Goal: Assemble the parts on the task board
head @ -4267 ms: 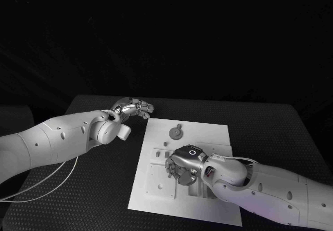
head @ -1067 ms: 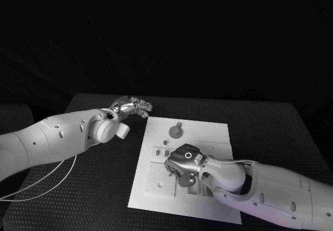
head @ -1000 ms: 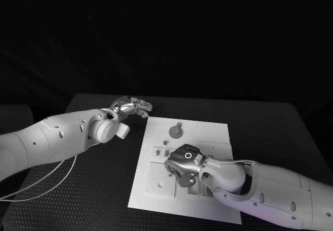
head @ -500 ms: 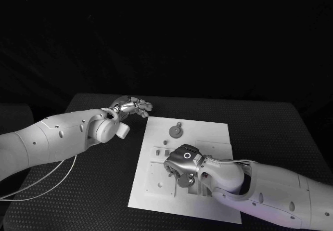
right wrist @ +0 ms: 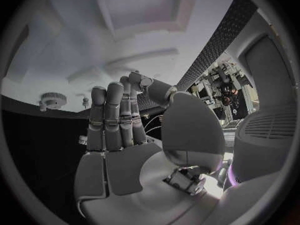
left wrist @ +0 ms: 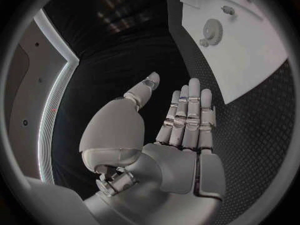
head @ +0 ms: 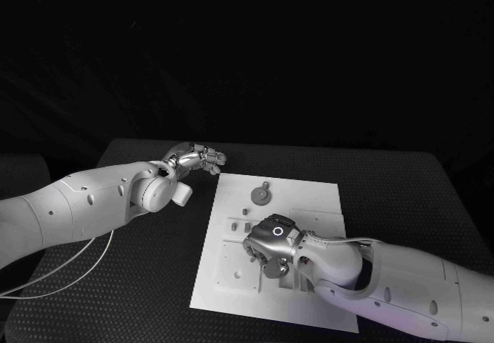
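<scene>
The white task board (head: 309, 204) lies in the middle of the black table. A grey gear part (head: 263, 194) sits on its far section, and small peg parts (head: 245, 211) stand near its left edge. My right hand (head: 270, 251) hangs over the board's middle, fingers pointing left and down toward the square plate, with the slots partly in view. In the right wrist view that hand (right wrist: 119, 120) has straight fingers and holds nothing; the gear (right wrist: 54, 100) lies beyond it. My left hand (head: 195, 158) hovers over the table off the board's far left corner. In the left wrist view it (left wrist: 181, 120) is flat and empty.
Black textured table (head: 144, 271) surrounds the board, with bare room to the left and right of it. A thin cable (head: 62, 275) hangs beneath my left arm. The left wrist view shows the board (left wrist: 250, 65) and its gear (left wrist: 213, 32) beside the hand.
My right hand has crept slightly left and nearer over the board's middle since the earliest frame, and has hardly moved in the last second. The left hand stays put.
</scene>
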Robot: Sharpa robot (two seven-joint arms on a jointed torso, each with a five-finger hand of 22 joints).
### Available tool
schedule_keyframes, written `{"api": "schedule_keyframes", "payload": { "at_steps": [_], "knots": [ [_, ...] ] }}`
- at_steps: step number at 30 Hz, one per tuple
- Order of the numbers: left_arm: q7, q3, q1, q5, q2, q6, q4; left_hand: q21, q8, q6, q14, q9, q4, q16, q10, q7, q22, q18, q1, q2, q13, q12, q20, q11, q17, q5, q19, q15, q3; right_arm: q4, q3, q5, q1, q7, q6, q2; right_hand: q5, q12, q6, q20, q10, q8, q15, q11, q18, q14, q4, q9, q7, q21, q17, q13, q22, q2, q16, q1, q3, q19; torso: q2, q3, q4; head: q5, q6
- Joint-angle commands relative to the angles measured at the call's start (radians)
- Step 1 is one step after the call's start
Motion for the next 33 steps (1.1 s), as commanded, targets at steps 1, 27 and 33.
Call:
{"api": "schedule_keyframes", "payload": {
  "at_steps": [1,27,33],
  "knots": [
    [0.004,0.001,0.001,0.005,0.001,0.018,0.002,-0.006,0.006,-0.004,0.008,-0.001,0.002,-0.004,0.0,0.005,-0.001,0.02,-0.003,0.01,-0.002,0.0,0.0,0.005,0.001,-0.001,0.01,0.003,-0.006,0.002,0.0,-0.021,0.0,-0.01,-0.002,0.0,-0.005,-0.006,0.005,0.0,0.008,0.003,0.002,-0.001,0.013,0.007,0.0,0.002,0.0,0.006,0.001,0.001,-0.001,-0.006,-0.005,0.001,0.005,0.007,0.0,0.0001,0.0,-0.001,-0.001],
    [0.003,0.001,0.001,0.005,-0.001,0.022,0.004,-0.007,0.006,-0.006,0.006,-0.002,0.002,-0.007,-0.003,0.005,-0.001,0.02,-0.003,0.01,-0.002,-0.001,0.0,0.006,0.002,-0.001,0.01,0.003,-0.006,-0.004,-0.001,-0.045,0.002,-0.022,0.036,0.012,-0.007,-0.007,0.006,0.0,0.009,0.002,0.001,-0.001,0.013,0.008,0.0,0.003,0.0,0.006,0.002,0.002,-0.001,-0.007,-0.005,0.001,0.007,0.008,0.0,-0.001,0.0003,-0.003,-0.001],
    [0.002,0.001,0.001,0.005,-0.002,0.021,0.006,-0.007,0.006,-0.006,0.006,-0.002,0.002,-0.007,-0.003,0.005,-0.002,0.02,-0.003,0.01,-0.002,-0.001,0.0,0.006,0.002,-0.001,0.009,0.004,-0.006,-0.003,-0.008,-0.048,0.002,-0.022,0.05,0.021,-0.006,-0.007,0.006,0.0,0.009,0.002,0.001,-0.001,0.013,0.009,0.0,0.004,0.0,0.006,0.003,0.002,-0.001,-0.008,-0.005,0.0,0.007,0.008,0.0,-0.0016,0.0001,-0.004,-0.003]
  ]
}}
